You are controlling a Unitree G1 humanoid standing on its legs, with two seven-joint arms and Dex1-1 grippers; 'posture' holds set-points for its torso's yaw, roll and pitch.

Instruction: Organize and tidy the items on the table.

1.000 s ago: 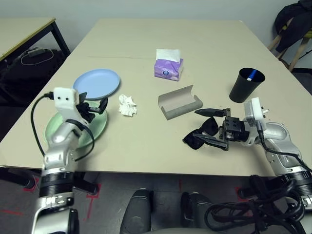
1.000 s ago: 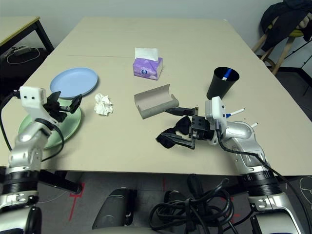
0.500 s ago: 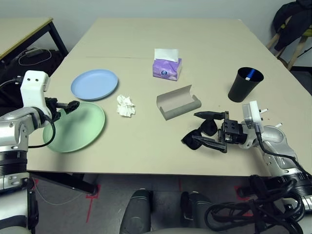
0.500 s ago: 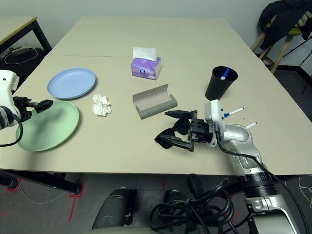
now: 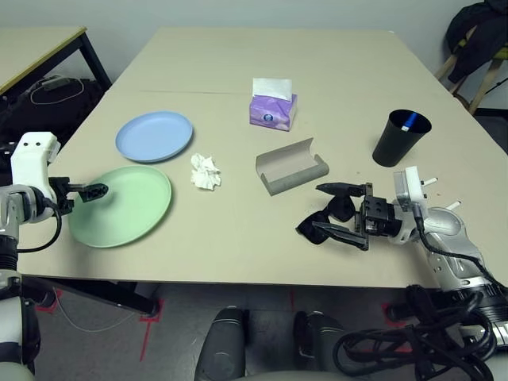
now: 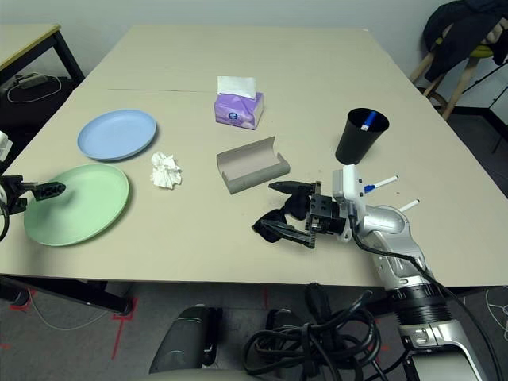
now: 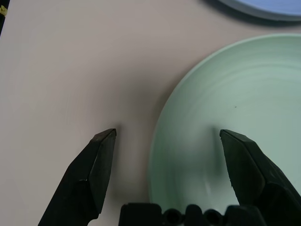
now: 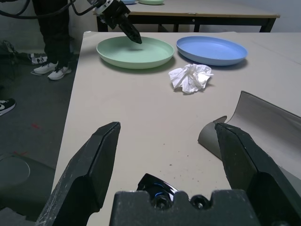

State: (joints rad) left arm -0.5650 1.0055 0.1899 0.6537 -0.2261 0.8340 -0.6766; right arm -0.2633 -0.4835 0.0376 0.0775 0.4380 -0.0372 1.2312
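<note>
Two plates lay on the table [image 5: 238, 63]: one light-blue plate [image 5: 155, 136], one mint-green plate [image 5: 121, 205] just nearer. One tissue wad [image 5: 207, 171], one open grey glasses case [image 5: 292, 165], one black cup [image 5: 401, 137] holding a pen, and two pens [image 6: 379, 184] beside the right arm. The purple tissue box [image 5: 274, 104] stood behind. The left gripper [image 7: 164, 136] was spread wide, straddling the green plate's rim. The right gripper [image 5: 335, 213] was released, bracketing the black sunglasses [image 5: 327, 217].

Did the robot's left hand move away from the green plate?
Yes. The left gripper was above the green plate near the blue plate; now it is out by the green plate's outer edge, jaws open.
</note>
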